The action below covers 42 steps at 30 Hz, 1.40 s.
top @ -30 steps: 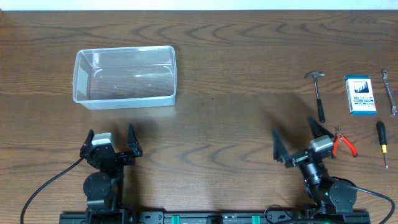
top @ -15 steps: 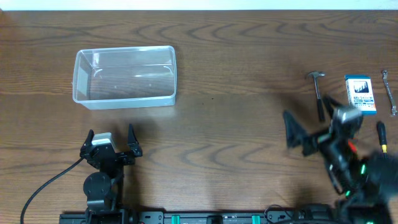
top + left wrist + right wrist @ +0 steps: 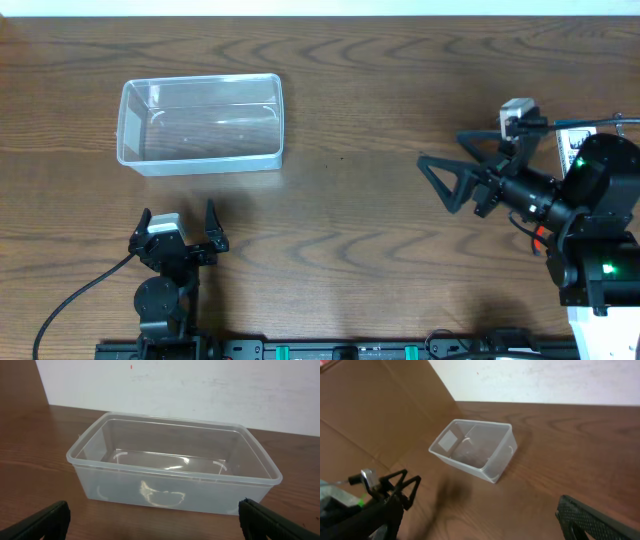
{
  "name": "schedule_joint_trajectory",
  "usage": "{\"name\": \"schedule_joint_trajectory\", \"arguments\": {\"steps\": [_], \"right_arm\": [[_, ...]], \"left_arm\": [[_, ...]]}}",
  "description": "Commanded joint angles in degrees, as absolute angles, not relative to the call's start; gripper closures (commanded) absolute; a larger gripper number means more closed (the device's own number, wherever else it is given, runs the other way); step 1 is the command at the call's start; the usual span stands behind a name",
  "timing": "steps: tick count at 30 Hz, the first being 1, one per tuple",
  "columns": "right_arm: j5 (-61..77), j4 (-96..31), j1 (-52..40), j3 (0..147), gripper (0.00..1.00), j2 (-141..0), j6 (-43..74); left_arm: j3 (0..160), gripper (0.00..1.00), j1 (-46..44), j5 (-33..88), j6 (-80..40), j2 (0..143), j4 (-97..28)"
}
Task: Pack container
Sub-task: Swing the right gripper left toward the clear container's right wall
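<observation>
The container (image 3: 200, 122) is a clear, empty rectangular tub at the table's back left. It shows close up in the left wrist view (image 3: 170, 475) and further off in the right wrist view (image 3: 475, 450). My left gripper (image 3: 179, 215) is open and empty, resting just in front of the tub; its fingertips (image 3: 45, 520) stand wide apart. My right gripper (image 3: 440, 150) is open and empty, held above the table on the right, pointing left toward the tub. One of its fingers (image 3: 590, 520) shows at the lower right of its view.
A blue-and-white box (image 3: 577, 140) and orange-handled pliers (image 3: 540, 236) peek out from under the right arm at the far right; the other hand tools there are mostly hidden. A white wall (image 3: 380, 415) stands beyond the tub.
My right arm has lifted from the front right and swung back over the tools, its open gripper now pointing left. The left arm and the tub have not moved.
</observation>
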State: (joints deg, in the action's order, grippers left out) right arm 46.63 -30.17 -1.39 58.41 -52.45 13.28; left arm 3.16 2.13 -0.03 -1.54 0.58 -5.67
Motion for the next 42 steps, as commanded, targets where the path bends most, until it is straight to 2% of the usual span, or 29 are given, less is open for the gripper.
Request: {"name": "schedule_joint_trajectory", "arguments": {"steps": [1,7,10,14,21,24,28,32,42], "right_arm": [[38.68,-30.0,-5.78,61.82,0.01,-52.49,19.0],[23.73,-32.93,-19.73,69.76,0.01,-58.57,20.4],[17.93,-39.97,-26.74,77.84,0.01,-66.76,20.38],[11.6,-51.86,-31.75,90.87,0.01,-79.55,20.29],[8.36,-66.54,-32.82,107.61,0.01,-93.38,18.28],[8.86,-66.46,-32.88,107.79,0.01,-93.76,19.22],[10.09,-65.69,-32.88,107.79,0.01,-93.76,31.33],[10.2,-62.59,-33.93,107.79,0.01,-93.78,25.12],[7.49,-62.83,-36.84,107.79,0.01,-93.78,27.83]], "left_arm": [[1.28,0.02,1.96,-0.49,-1.8,0.3,-6.15],[1.28,0.02,1.96,-0.49,-1.8,0.3,-6.15],[1.28,0.02,1.96,-0.49,-1.8,0.3,-6.15],[1.28,0.02,1.96,-0.49,-1.8,0.27,-6.15],[1.28,0.02,1.96,-0.49,-1.8,0.3,-6.15],[1.28,0.02,1.96,-0.49,-1.8,0.3,-6.15],[1.28,0.02,1.96,-0.49,-1.8,0.27,-6.15],[1.28,0.02,1.96,-0.47,-1.83,0.3,-6.09],[2.44,0.02,1.96,-0.05,-0.73,0.3,-1.65]]}}
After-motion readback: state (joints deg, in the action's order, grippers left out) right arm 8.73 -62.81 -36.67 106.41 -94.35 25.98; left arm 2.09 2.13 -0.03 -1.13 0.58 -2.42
